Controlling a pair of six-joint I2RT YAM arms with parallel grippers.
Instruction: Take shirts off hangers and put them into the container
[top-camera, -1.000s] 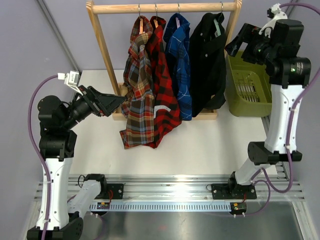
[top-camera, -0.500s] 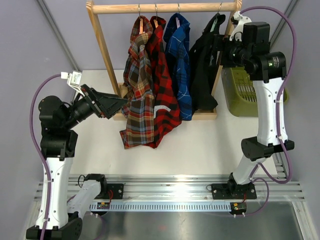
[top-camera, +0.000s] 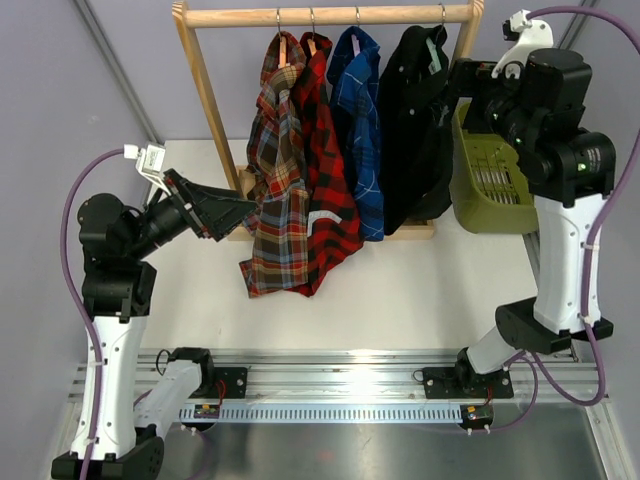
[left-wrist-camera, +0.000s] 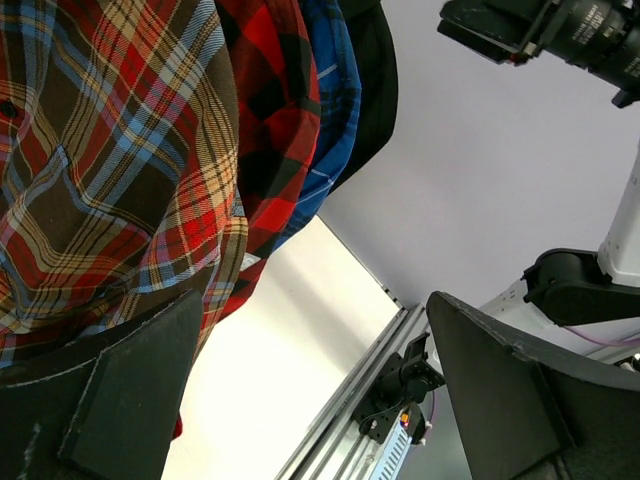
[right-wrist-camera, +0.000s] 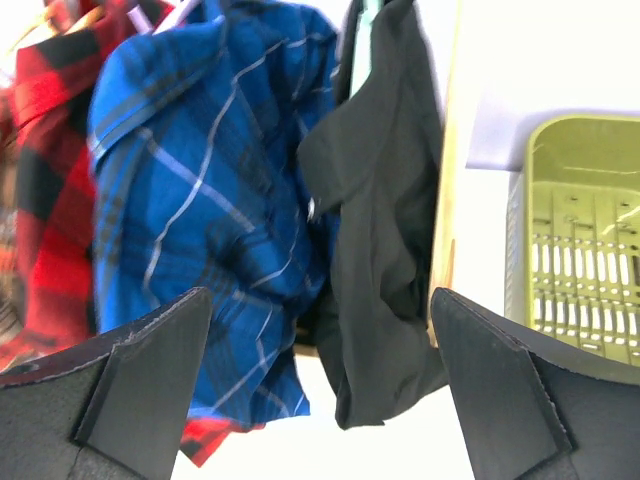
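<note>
**Nothing unhung yet: four shirts on the rail, bin apparently bare**

No part of the job looks done. All four long-sleeved collared shirts hang from the thick pale wooden rail (top-camera: 240, 16) of the rack. From left to right they are the brown-tan plaid cotton shirt (top-camera: 275, 200), the red-black plaid shirt (top-camera: 325, 180), the blue shirt with thin white check (top-camera: 360, 130) and the plain black shirt (top-camera: 415, 130). Each sits on a slim hanger with a metal hook. The two plaids have wood-coloured hangers (top-camera: 283, 50), the blue has a lilac one (top-camera: 356, 42) and the black a pale green one (top-camera: 433, 50).

The olive-green rectangular plastic bin (top-camera: 490, 180), with its rounded rim and slotted wall, stands on the white counter (top-camera: 400, 290) just right of the rack post. The part of its inside that shows holds no cloth, though the right arm covers some of it, so it is probably empty.

The fabrics are soft and limp, falling in loose folds. The brown-tan plaid's tail pools on the counter, and the black shirt is matte with little visible detail. The rail is smooth and rigid.

The left claw (left-wrist-camera: 315, 390) is spread wide and holds nothing, its dark flat fingers close beside the brown-tan plaid. The right claw (right-wrist-camera: 318, 330) also gapes wide and empty, up by the rail's right end and facing the black shirt. Four removals and four drops remain.
</note>
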